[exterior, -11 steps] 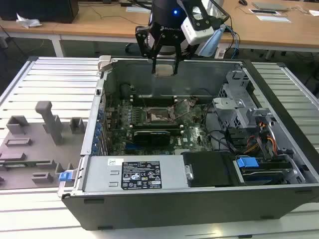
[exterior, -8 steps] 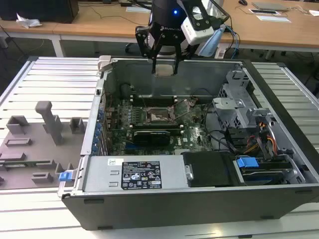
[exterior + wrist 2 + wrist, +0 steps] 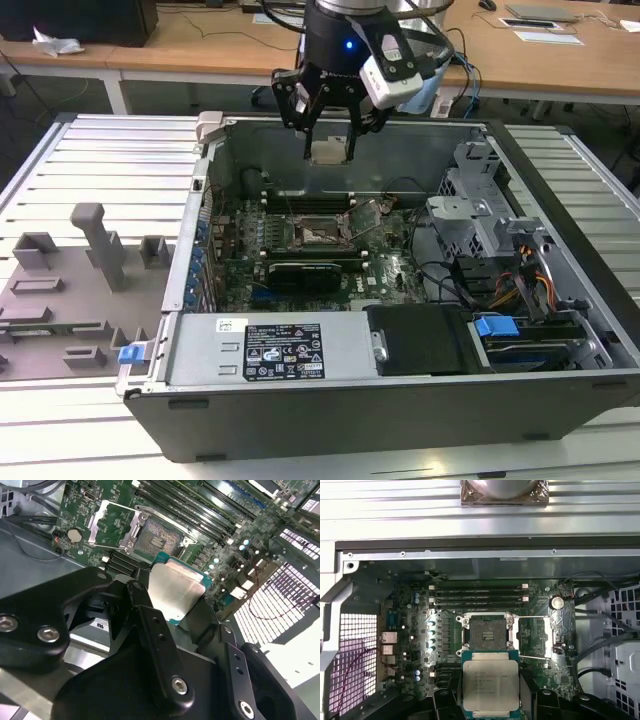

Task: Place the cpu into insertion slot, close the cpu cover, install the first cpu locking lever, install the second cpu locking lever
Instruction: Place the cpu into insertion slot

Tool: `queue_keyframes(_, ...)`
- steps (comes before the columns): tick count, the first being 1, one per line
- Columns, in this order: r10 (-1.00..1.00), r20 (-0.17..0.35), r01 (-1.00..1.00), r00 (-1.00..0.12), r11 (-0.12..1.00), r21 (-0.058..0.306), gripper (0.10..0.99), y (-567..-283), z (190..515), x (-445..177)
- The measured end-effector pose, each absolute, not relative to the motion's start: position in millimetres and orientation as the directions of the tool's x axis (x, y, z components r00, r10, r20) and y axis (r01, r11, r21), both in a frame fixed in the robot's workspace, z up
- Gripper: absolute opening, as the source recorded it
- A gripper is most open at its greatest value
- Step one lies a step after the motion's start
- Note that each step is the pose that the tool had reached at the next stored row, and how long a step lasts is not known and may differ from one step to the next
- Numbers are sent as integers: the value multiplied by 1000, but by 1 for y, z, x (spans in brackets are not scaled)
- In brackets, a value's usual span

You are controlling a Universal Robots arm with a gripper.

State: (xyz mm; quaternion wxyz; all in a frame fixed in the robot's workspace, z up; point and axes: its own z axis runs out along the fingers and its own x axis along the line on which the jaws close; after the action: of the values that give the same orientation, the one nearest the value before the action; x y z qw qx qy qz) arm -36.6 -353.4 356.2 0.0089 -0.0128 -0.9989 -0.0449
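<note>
The open computer case (image 3: 400, 420) fills the lower centre of the exterior view, with its green motherboard (image 3: 390, 268) at mid-frame. At upper centre the gripper (image 3: 329, 152) hangs above the board, its fingers clamped on the cpu (image 3: 490, 685). Below it the insertion slot (image 3: 322, 233) lies bare, with the cpu cover (image 3: 98, 521) swung open beside it.

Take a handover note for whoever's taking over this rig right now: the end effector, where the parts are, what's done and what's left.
Grip: the end effector is shut on the cpu, holding it in the air over the motherboard.
Socket: the insertion slot is empty and exposed.
Cover: the cpu cover is swung open beside the slot.
Done: cpu picked up.
Left: seating the cpu, closing the cover, both lever steps.
</note>
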Motion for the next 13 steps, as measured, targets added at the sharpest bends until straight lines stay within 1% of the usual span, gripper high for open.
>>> queue_keyframes(13, 25, 19, 26, -1000, 996, 89, 541, -350, 318, -34)
